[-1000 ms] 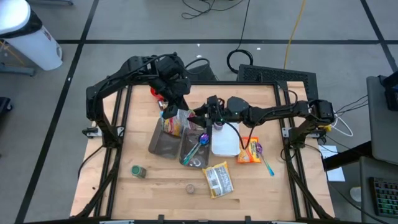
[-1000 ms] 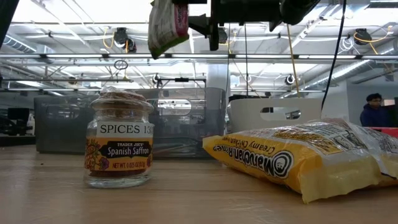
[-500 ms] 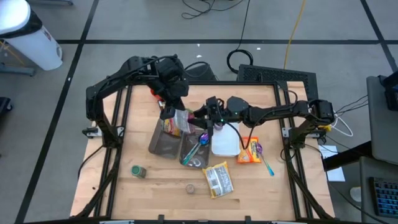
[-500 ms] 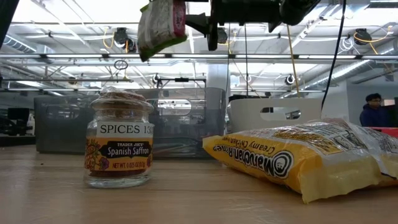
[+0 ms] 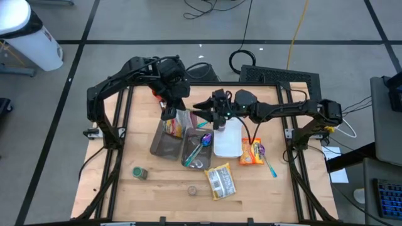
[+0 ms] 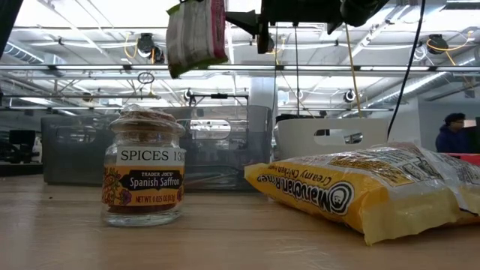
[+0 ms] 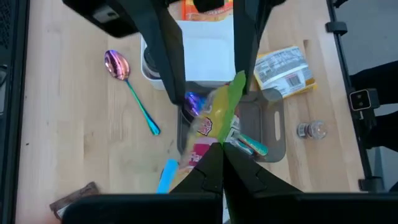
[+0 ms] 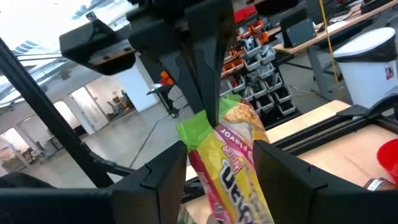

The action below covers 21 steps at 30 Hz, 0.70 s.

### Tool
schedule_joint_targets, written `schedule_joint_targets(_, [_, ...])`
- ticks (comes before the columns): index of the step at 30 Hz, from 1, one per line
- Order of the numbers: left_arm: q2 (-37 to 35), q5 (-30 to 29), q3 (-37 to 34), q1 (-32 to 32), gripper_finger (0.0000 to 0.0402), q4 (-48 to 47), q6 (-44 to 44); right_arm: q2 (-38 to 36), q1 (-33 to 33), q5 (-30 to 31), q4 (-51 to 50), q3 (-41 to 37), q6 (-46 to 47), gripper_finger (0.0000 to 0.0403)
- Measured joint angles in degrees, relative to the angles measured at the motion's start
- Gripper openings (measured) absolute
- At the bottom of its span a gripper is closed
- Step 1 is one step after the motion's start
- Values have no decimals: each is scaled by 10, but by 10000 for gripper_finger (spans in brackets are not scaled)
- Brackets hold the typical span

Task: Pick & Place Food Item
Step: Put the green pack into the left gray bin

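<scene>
Snack bag point(image 5: 176, 122), green-topped with pink and yellow print, hanging pinched at its upper edge in the clenched left gripper point(image 5: 169, 108), raised over the table. Directly beneath: two dark clear bins side by side, the nearer-left bin point(image 5: 164, 145) with a red-and-yellow printed packet inside, the other bin point(image 5: 196, 150) holding a purple-bowled spoon point(image 5: 202, 143). Right gripper point(image 8: 216, 140) level with the bag, fingers point(image 8: 163, 177) spread either side of it, touching or not: cannot tell. Beside the right gripper, a white tub point(image 5: 230, 139).
</scene>
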Motion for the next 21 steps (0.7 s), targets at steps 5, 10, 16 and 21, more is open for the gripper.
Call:
schedule_joint_targets(5, [3, 4, 0, 6, 0, 2, -2, 0, 0, 1, 0, 0, -3, 167])
schedule_joint_targets(10, [13, 7, 0, 6, 0, 4, -1, 0, 0, 14, 6, 0, 5, 160])
schedule_joint_targets(16, [23, 19, 0, 7, 0, 24, -2, 0, 0, 15, -3, 0, 5, 147])
schedule_joint_targets(21, [23, 23, 0, 8, 0, 26, -2, 0, 0, 13, -18, 0, 5, 126])
